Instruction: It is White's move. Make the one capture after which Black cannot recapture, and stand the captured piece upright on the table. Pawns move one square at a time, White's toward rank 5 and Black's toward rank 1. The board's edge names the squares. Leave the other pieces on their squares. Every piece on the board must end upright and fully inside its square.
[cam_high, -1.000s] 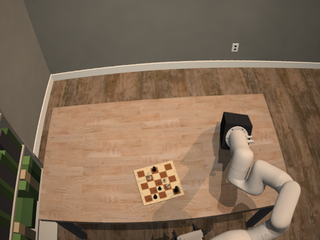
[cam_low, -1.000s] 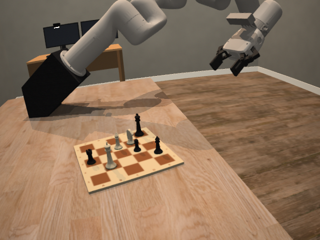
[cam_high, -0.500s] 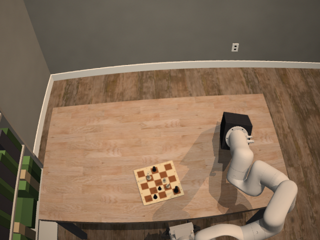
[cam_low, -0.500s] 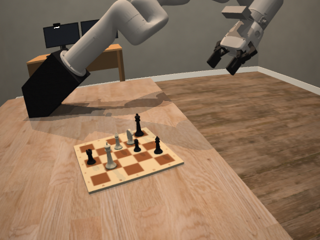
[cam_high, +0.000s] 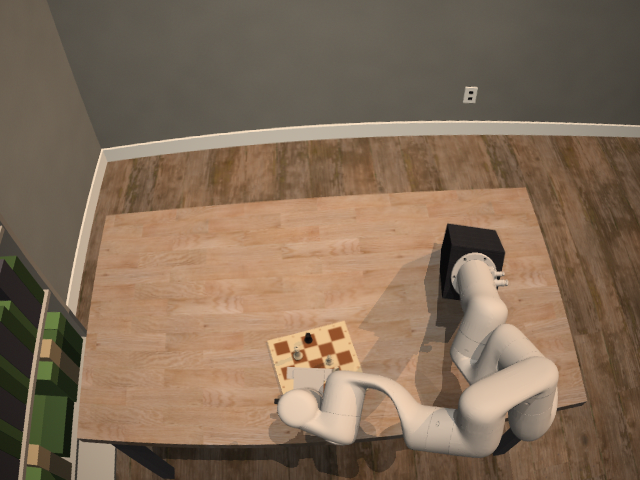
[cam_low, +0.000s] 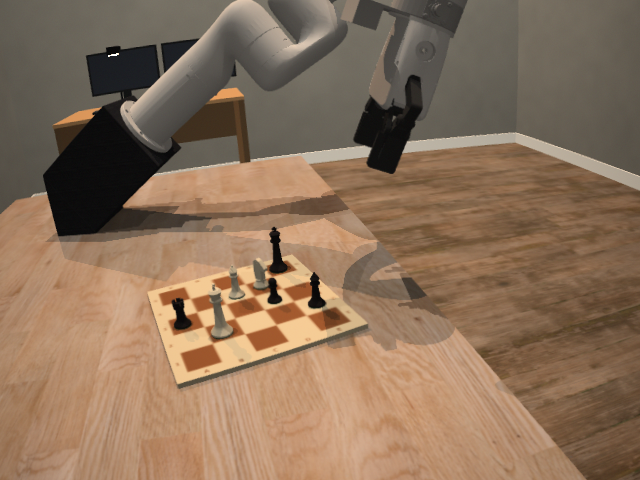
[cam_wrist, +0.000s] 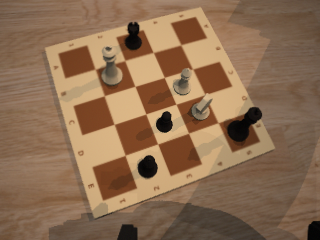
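The small chessboard (cam_low: 258, 315) lies near the table's right edge and fills the wrist view (cam_wrist: 157, 107). On it stand a black rook (cam_wrist: 133, 36), a tall white piece (cam_wrist: 111, 66), a small white piece (cam_wrist: 183, 81), a white knight (cam_wrist: 202, 107), a black pawn (cam_wrist: 164, 121), a tall black piece (cam_wrist: 243, 124) and a black bishop-like piece (cam_wrist: 147, 166). All of them are upright. My gripper (cam_low: 385, 142) is open and empty. It hangs high above the table's edge, to the right of the board and apart from every piece. In the overhead view my arm covers the board's near part (cam_high: 314, 356).
The black base box (cam_low: 98, 170) stands at the back left of the table. The table's right edge runs close beside the board, with floor beyond it. A desk with monitors (cam_low: 155, 113) stands far behind. A shelf (cam_high: 36, 372) stands left of the table.
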